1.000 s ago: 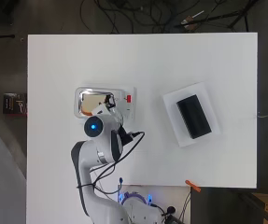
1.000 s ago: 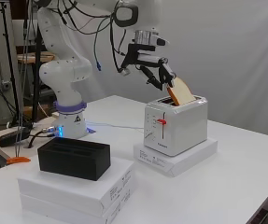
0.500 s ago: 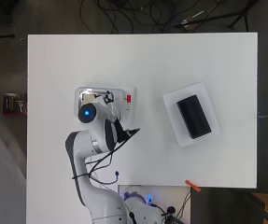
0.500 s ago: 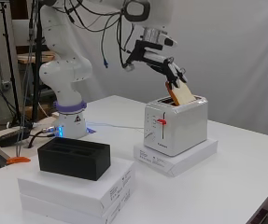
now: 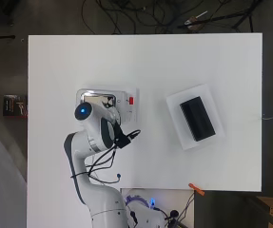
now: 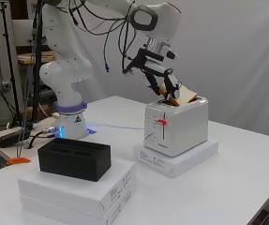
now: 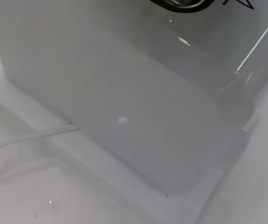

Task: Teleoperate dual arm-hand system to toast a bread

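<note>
Nearest in the side view, at about 7 o'clock, a black block (image 6: 74, 158) with slots in its top sits on a stack of flat white boxes (image 6: 78, 193) on the white bench (image 6: 227, 187); an orange-handled tool (image 6: 18, 161) lies at the bench's edge toward 9 o'clock. In the overhead view the same block (image 5: 198, 118) lies at about 3 o'clock on its white box (image 5: 195, 116), well apart from the toaster.

Further in, near the middle of the side view, the white toaster (image 6: 176, 125) stands upright on another flat white box (image 6: 176, 157), its red lever (image 6: 161, 122) on the face turned to the camera. From overhead the toaster (image 5: 126, 99) lies at about 9 o'clock from the black block, partly covered by the arm. The wrist view is filled by a smooth white side of the toaster (image 7: 138, 116) and the white box (image 7: 124, 186) under it.

Above the toaster's top the hand (image 6: 164, 84) reaches down, its dark fingers curled and pinching a slice of bread (image 6: 183, 94). The bread is tilted, its lower edge at the toaster's slot and most of the slice still showing above the top.

Farthest back, toward 10 o'clock, the arm's white base (image 6: 70, 101) stands at the bench's far edge, with cables hanging about it
</note>
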{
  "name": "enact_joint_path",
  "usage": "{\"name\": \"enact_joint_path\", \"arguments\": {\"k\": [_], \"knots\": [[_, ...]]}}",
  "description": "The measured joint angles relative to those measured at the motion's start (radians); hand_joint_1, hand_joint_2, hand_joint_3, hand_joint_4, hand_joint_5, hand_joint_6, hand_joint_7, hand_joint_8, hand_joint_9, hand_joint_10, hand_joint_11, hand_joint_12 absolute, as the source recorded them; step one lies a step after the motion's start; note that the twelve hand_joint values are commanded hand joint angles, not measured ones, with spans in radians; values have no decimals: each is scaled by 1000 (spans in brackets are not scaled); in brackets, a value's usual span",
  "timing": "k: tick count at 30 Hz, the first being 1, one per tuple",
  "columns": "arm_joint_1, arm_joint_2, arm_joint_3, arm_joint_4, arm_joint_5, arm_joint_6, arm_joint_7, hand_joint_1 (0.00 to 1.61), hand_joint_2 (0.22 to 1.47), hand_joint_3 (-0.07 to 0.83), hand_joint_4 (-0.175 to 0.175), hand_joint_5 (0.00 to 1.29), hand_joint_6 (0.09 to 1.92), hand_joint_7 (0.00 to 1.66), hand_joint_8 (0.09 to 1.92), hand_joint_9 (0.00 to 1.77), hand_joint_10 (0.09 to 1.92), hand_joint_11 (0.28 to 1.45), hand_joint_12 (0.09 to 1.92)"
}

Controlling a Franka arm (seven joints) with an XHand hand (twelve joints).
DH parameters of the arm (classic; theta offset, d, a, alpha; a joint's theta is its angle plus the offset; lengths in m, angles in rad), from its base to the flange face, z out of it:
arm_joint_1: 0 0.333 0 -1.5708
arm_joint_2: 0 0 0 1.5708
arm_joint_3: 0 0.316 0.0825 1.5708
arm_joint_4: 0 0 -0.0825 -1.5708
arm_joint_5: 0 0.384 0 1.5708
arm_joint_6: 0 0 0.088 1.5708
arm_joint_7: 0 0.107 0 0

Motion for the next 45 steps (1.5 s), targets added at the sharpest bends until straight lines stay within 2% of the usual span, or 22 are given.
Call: {"name": "enact_joint_path", "arguments": {"k": [1, 3, 5, 9, 13, 14, 15, 16, 17, 20, 22, 25, 26, 27, 28, 29, 32, 38, 42, 43, 44, 45], "knots": [[0, 5, -3, 22, 4, -38, -5, 979, 1151, -3, 69, 797, 1096, 1172, 601, 1267, 665, 679, 842], [1, 0, -10, 64, 13, -96, -24, 936, 1199, -1, 149, 792, 1235, 1260, 508, 1325, 635, 649, 991], [3, -7, -17, 84, 16, -101, -36, 924, 1210, 1, 170, 790, 1265, 1325, 352, 1372, 508, 642, 1004], [7, -31, -40, 27, 40, 31, -49, 928, 1205, 0, 175, 807, 1247, 1421, 102, 1458, 252, 647, 904], [9, -103, -87, -78, 145, 235, -53, 937, 1197, 0, 175, 824, 1218, 1426, 87, 1494, 87, 649, 780], [8, -111, -93, -91, 160, 270, -45, 1051, 1168, 3, 49, 809, 1194, 1346, 253, 1471, 87, 676, 658], [8, -112, -100, -94, 172, 292, -33, 1140, 1151, 2, -52, 787, 1193, 1270, 477, 1448, 87, 693, 559], [7, -109, -108, -84, 184, 293, -20, 1193, 1143, 0, -113, 772, 1197, 1222, 617, 1433, 87, 702, 498], [6, -104, -115, -66, 199, 277, -8, 1221, 1139, 0, -145, 764, 1203, 1195, 692, 1425, 87, 707, 466], [4, -93, -134, 13, 237, 175, 23, 1244, 1138, 0, -173, 749, 1228, 1167, 759, 1424, 87, 721, 431], [1, -89, -153, 46, 268, 119, 42, 1251, 1126, -1, -175, 771, 1206, 1199, 704, 1487, 87, 724, 611], [-3, -71, -174, 54, 298, 136, 66, 1256, 1117, -1, -175, 785, 1178, 1220, 678, 1555, 87, 684, 868], [-4, -67, -177, 53, 301, 160, 73, 1146, 1142, -1, -49, 807, 1182, 1256, 531, 1561, 87, 677, 899], [-4, -65, -179, 52, 301, 181, 77, 1055, 1165, -1, 52, 818, 1192, 1306, 358, 1562, 87, 670, 921], [-5, -60, -180, 55, 298, 193, 80, 999, 1181, 0, 113, 821, 1205, 1349, 220, 1557, 87, 664, 931], [-5, -51, -181, 63, 296, 193, 83, 966, 1192, 0, 145, 818, 1217, 1376, 128, 1540, 87, 655, 912], [-4, -10, -179, 100, 282, 135, 90, 933, 1207, 0, 173, 807, 1240, 1382, 87, 1495, 87, 650, 838], [-2, 47, -170, 147, 270, 81, 68, 922, 1215, 0, 175, 793, 1262, 1338, 87, 1443, 87, 641, 782], [-1, 42, -169, 152, 279, 70, 61, 917, 1221, 1, 175, 780, 1280, 1310, 87, 1389, 87, 685, 465], [0, 39, -168, 156, 283, 59, 63, 1038, 1185, -3, 49, 786, 1252, 1281, 217, 1389, 87, 710, 389], [1, 37, -165, 160, 286, 52, 68, 1133, 1159, -3, -52, 782, 1243, 1242, 422, 1392, 87, 731, 335], [2, 34, -161, 166, 291, 52, 73, 1190, 1144, -2, -113, 778, 1239, 1216, 553, 1396, 87, 749, 306]]}}
